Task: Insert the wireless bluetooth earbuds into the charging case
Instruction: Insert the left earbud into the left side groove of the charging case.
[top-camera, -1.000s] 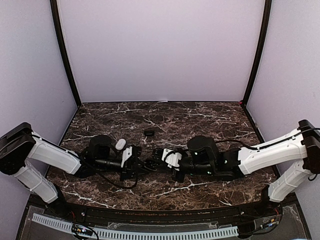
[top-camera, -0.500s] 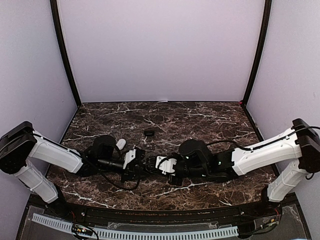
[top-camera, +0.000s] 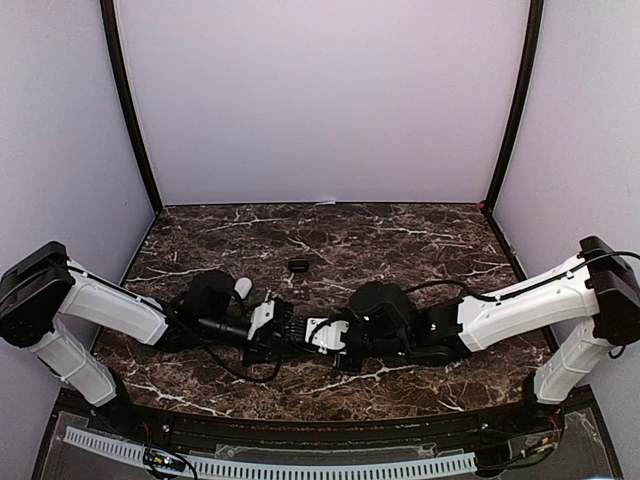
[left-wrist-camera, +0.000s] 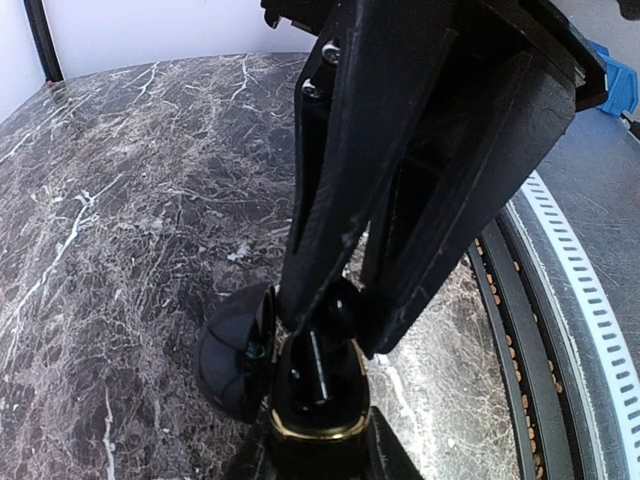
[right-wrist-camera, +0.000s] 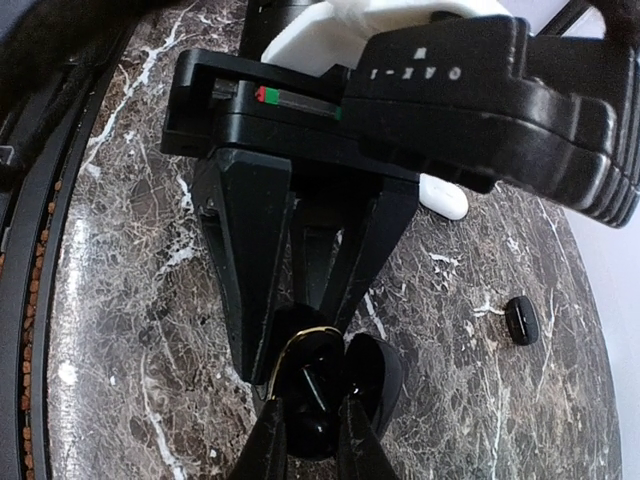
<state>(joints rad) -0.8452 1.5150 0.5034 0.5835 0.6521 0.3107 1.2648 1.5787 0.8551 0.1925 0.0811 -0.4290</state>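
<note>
My left gripper (right-wrist-camera: 298, 345) is clamped on a glossy black, gold-rimmed charging case (left-wrist-camera: 315, 400). Its round lid (left-wrist-camera: 232, 365) is swung open, and it sits mid-width near the near edge of the dark, white-veined marble tabletop (top-camera: 400, 240). My right gripper (left-wrist-camera: 335, 318) pinches a shiny black earbud (left-wrist-camera: 338, 300) at the case's mouth. My right wrist view and the overhead view show clearly a smooth white pebble-shaped case (right-wrist-camera: 445, 197) and a small black oblong piece (right-wrist-camera: 520, 320) lying apart. From overhead, the black case is lost among my fingers.
</note>
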